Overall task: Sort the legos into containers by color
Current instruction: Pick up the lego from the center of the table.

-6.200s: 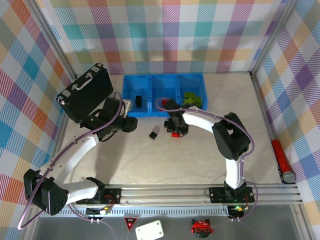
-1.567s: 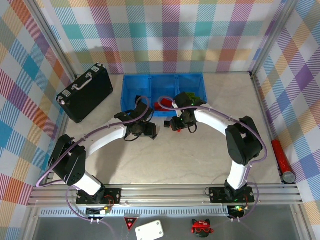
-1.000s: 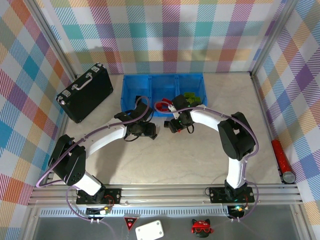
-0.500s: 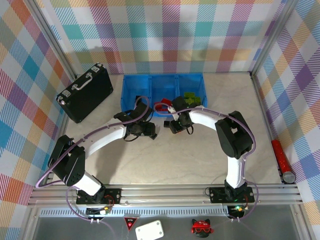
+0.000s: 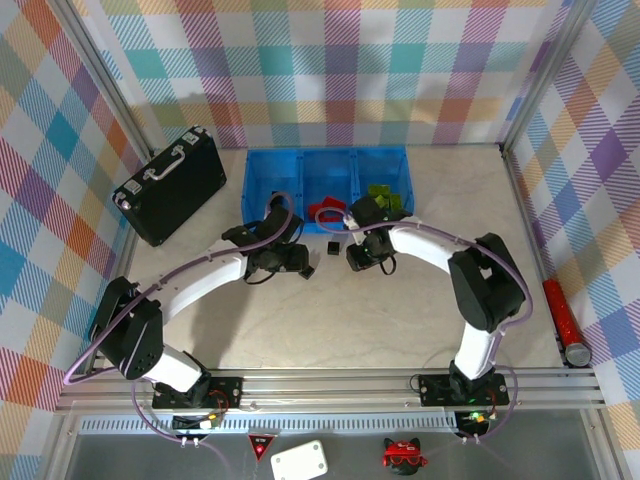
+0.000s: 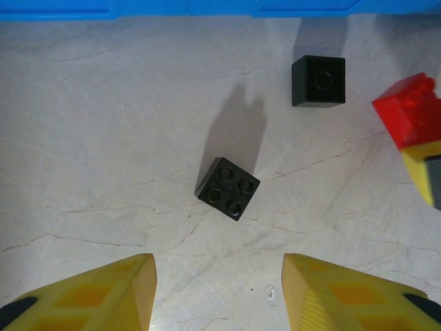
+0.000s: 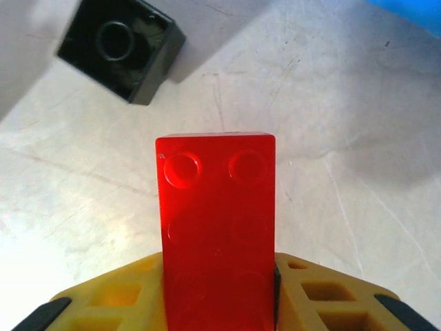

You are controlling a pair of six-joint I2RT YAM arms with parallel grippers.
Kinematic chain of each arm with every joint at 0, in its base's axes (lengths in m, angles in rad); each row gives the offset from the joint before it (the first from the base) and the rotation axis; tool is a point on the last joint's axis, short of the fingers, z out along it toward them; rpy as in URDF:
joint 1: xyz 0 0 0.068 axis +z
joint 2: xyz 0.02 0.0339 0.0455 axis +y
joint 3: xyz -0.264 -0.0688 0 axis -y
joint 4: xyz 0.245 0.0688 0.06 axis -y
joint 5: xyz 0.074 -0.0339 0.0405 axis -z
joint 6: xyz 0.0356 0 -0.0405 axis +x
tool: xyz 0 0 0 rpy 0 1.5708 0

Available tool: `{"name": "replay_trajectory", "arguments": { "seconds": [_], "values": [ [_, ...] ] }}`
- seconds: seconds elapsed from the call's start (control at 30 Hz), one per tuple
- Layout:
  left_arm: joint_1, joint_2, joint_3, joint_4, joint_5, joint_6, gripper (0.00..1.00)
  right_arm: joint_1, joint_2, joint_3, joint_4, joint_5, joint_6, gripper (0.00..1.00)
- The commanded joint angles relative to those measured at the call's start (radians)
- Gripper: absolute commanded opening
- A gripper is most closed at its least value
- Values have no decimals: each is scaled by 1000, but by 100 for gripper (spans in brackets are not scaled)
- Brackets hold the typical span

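Tabletop (image 5: 400, 320) beneath right claw (image 7: 219, 276) around lego (image 7: 217, 207)

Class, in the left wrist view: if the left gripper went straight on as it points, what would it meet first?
Probably the black four-stud lego, lying centred ahead of the open left gripper; the wall of the blue tray comes only beyond it. Depth is unclear.

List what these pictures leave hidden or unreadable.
- Right wrist view: lower end of the red brick, cut off by the bottom edge between the fingers of the right tool.
- Top view: count of the green bricks, too small and partly covered by the right arm.
- Left wrist view: the blue tray, cropped to a strip by the top edge.
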Motion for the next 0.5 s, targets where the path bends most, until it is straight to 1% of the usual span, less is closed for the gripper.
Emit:
{"name": "replay_trajectory", "arguments": {
  "seconds": [0.0,0.1,0.23,0.33,0.47],
  "values": [
    [5,-36,-44,9,-1,-35,51,11,-71,-3,-60,-33,37,36],
    [26,-52,-79,38,32,-55,51,12,-107,20,-87,-52,52,36],
    [60,-74,-120,70,75,-77,51,12,-109,84,-98,-78,76,36],
    [86,-96,-152,89,102,-85,51,12,-79,154,-98,-107,100,36],
    [94,-130,-170,76,98,-77,51,11,-7,274,-102,-127,135,35]
  ]
}}
